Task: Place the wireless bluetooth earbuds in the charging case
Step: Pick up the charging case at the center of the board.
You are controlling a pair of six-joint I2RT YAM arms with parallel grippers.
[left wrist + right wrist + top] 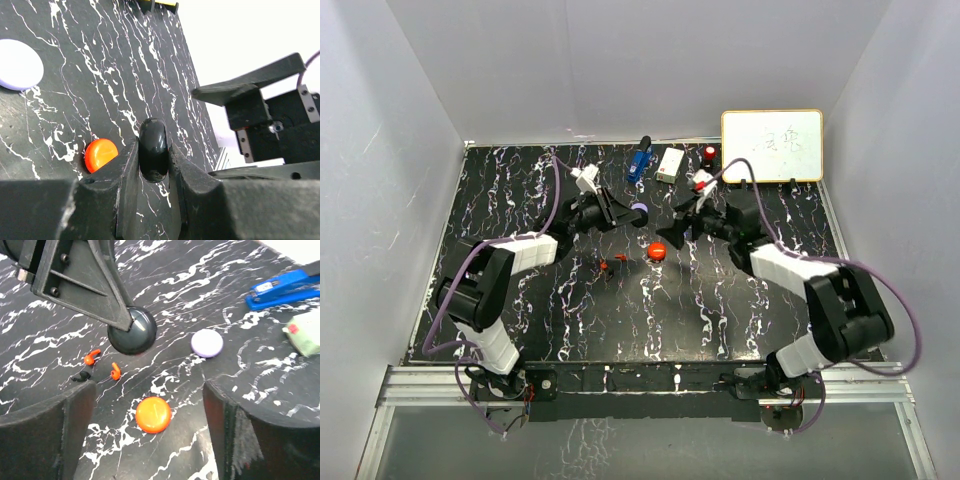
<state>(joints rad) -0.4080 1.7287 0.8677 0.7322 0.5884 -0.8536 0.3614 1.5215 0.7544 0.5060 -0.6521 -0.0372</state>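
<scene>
My left gripper [153,159] is shut on a black round charging case [153,136], held on edge well above the table; it also shows in the right wrist view [132,331]. Two red earbuds [91,357] [115,372] and one black earbud [80,376] lie loose on the table below it; the red ones show as specks in the top view [604,265]. My right gripper [148,401] is open and empty, hovering over a round red puck [153,414]. In the top view the left gripper [618,213] and right gripper [678,228] face each other.
A lilac puck [207,343] lies beside the black case. At the back stand a blue stapler [280,289], a white box [305,332], a red-capped item [709,153] and a whiteboard [772,145]. The red puck [658,251] lies mid-table.
</scene>
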